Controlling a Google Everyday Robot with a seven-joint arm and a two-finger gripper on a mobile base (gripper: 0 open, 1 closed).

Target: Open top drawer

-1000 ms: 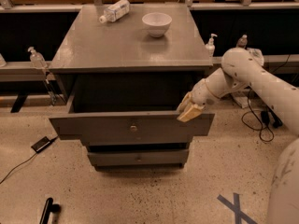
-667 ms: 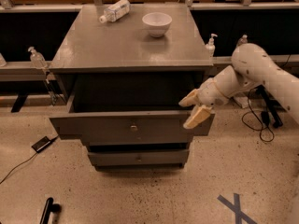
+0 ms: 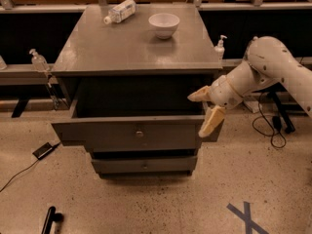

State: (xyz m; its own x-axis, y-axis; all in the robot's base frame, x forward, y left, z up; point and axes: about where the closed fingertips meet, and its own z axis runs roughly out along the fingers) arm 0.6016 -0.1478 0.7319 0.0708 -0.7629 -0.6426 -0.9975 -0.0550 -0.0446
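Note:
The top drawer (image 3: 122, 133) is a wide grey front panel with one small round knob (image 3: 139, 133). It stands pulled out from the grey cabinet (image 3: 136, 43), and its dark inside shows behind the panel. My gripper (image 3: 204, 108) is at the drawer's right front corner, with its cream fingers (image 3: 212, 122) spread apart. One finger points left over the drawer's rim and the other hangs down over the panel's right end. It holds nothing. Below the top drawer a shorter grey drawer front (image 3: 144, 165) is shut.
A white bowl (image 3: 164, 24) and a lying plastic bottle (image 3: 119, 10) rest on the cabinet top. Pump bottles stand at the left (image 3: 38, 60) and right (image 3: 220, 46). Cables (image 3: 265, 126) and a black device (image 3: 45, 150) lie on the speckled floor. Blue tape (image 3: 246, 218) marks the floor.
My gripper has drawn back to the right off the drawer's right front edge and its fingers have spread wider. The drawer has stayed pulled out.

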